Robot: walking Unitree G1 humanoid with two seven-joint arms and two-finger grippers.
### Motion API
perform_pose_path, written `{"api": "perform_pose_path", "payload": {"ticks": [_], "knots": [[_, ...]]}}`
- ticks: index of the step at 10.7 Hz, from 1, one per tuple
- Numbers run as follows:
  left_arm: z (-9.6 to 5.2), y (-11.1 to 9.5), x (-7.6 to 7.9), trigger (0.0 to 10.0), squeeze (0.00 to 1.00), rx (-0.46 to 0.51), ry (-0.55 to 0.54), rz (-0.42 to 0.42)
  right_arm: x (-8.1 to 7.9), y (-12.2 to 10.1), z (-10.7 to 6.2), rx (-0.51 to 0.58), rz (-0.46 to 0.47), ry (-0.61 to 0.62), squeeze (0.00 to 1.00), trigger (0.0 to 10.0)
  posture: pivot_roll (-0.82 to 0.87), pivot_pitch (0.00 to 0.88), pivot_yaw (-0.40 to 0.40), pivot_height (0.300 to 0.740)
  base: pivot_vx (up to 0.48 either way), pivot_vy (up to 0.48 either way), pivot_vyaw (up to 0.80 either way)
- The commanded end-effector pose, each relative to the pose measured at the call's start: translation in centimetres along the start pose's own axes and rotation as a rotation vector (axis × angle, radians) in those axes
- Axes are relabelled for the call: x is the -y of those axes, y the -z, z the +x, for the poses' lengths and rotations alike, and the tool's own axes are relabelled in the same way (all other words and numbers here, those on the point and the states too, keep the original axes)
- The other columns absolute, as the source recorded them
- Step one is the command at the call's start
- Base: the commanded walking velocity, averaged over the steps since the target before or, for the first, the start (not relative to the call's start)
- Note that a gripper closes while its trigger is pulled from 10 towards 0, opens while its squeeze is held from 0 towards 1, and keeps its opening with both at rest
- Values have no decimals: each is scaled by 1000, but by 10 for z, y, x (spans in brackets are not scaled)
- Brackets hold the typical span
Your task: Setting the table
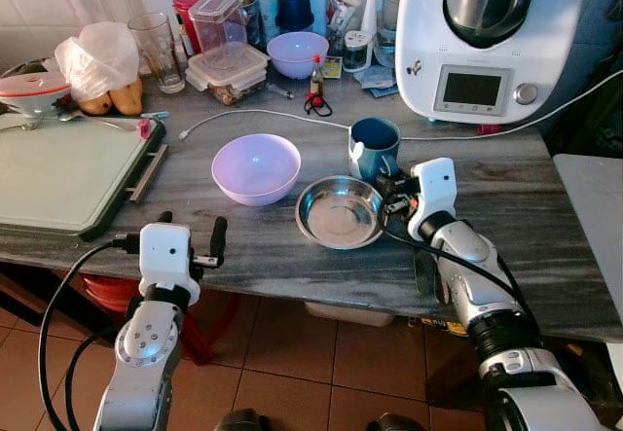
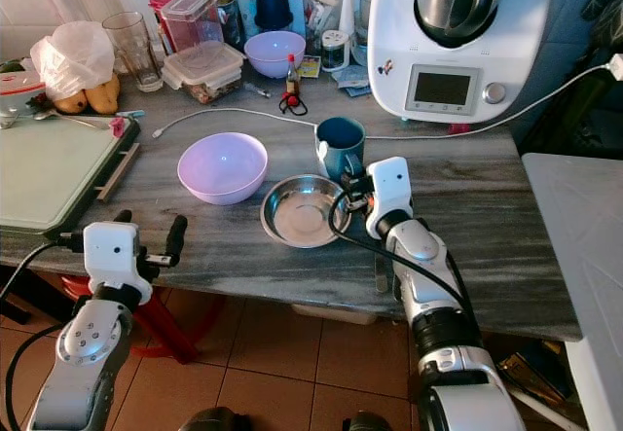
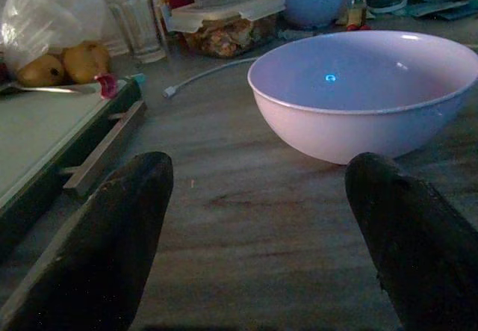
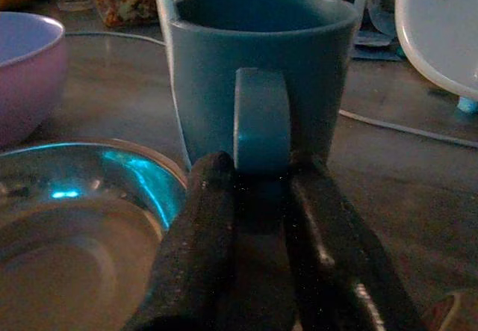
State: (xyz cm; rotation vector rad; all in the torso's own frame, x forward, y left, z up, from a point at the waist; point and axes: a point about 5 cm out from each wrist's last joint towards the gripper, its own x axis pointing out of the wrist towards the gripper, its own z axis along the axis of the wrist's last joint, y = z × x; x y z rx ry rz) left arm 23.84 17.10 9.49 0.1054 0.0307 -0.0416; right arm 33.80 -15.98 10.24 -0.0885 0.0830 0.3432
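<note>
The blue mug (image 1: 375, 147) is stood upright on the grey worktop (image 1: 506, 207), and its handle (image 4: 261, 118) is clamped between the two black fingers (image 4: 196, 241) of the right pincer (image 1: 392, 182), which is closed on it. Just beside this pincer, on its left, a steel bowl (image 1: 339, 212) is set, touching or nearly touching the mug's base. Farther to the left, a lilac bowl (image 1: 256, 167) is placed on the worktop, apart from the steel one. Beyond the mug, a white kitchen machine (image 1: 487, 42) is seen, with a separate white cable (image 1: 263, 114) laid across the worktop behind both bowls.

The left pincer (image 1: 190, 246) is held at the near edge of the worktop, its fingers (image 3: 112, 234) spread wide apart and nothing gripped between them; the lilac bowl is faced from a short way off. To the left of this pincer a green tray (image 1: 58, 173) is laid. At the back, a glass (image 1: 156, 52), lidded boxes (image 1: 226, 66), a second lilac bowl (image 1: 297, 53) and a bag with yellow fruit (image 1: 102, 71) are crowded together.
</note>
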Motion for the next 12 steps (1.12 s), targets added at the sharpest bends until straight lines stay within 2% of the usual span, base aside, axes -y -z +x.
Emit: {"api": "perform_pose_path", "payload": {"ticks": [1,3,5,8,10,11,12], "knots": [[2,-6,0,10000,0,19,1,12,4,-3,0,8,-16,15,1000,10000,26,34,63,740,0,0,0],[2,-5,0,10000,0,11,0,3,11,-20,-3,82,-47,57,1000,10000,20,35,70,740,0,0,0],[2,-4,0,10000,0,4,0,-8,11,-35,-11,154,-64,95,1000,10000,12,34,72,740,0,0,0],[2,-1,-2,10000,0,-22,-24,-33,-2,-48,-34,237,-54,161,1000,10000,-2,24,71,740,0,0,0],[0,2,-4,10000,0,-32,-56,-39,-11,-50,-50,253,-29,199,1000,10000,-9,8,65,740,0,0,0],[-1,4,-6,10000,0,-38,-71,-42,-26,-40,-61,213,9,156,992,10000,-14,0,60,740,0,0,0],[0,5,-7,10000,0,-38,-79,-38,-33,-36,-65,196,15,139,420,10000,-18,0,57,740,0,0,0]]}}
